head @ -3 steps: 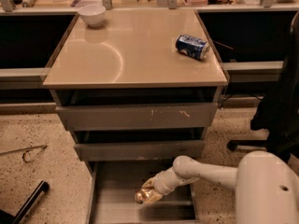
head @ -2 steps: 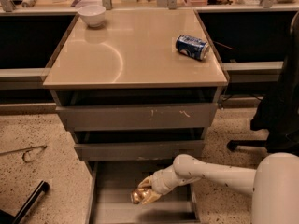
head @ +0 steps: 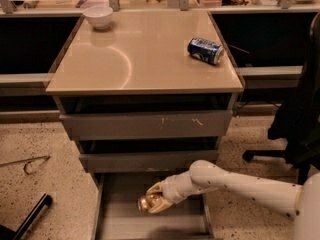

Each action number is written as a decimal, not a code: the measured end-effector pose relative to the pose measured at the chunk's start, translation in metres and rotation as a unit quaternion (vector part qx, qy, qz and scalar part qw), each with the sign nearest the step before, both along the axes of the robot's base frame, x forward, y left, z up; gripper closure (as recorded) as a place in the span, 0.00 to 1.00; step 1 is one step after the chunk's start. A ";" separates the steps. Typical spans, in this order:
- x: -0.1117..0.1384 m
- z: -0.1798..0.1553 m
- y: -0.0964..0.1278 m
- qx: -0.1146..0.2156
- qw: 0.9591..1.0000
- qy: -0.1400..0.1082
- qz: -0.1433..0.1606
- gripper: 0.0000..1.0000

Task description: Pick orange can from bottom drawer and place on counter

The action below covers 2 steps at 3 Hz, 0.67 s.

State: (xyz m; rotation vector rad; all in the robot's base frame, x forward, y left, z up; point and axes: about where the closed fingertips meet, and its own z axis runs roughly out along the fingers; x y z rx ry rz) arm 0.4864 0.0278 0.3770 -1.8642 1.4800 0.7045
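Note:
The orange can [head: 148,202] is a small shiny golden can held over the bottom drawer [head: 120,219], which stands pulled open below the cabinet. My gripper [head: 155,200] reaches in from the right on a white arm and is shut on the can, its pale fingers wrapped around it. The can looks well above the drawer floor. The beige counter [head: 130,59] is the top of the cabinet, above and behind the gripper.
A blue and white can [head: 205,50] lies on its side at the counter's right. A white bowl [head: 98,16] stands at its back left. Two grey drawers [head: 145,125] sit partly open above. A black chair base [head: 280,154] is at right.
The gripper with the can has risen over the drawer floor. Nothing else moved.

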 end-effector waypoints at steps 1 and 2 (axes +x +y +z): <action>0.009 0.082 0.005 0.012 0.998 -0.061 -0.013 1.00; 0.019 0.158 0.013 0.015 0.991 -0.130 -0.027 1.00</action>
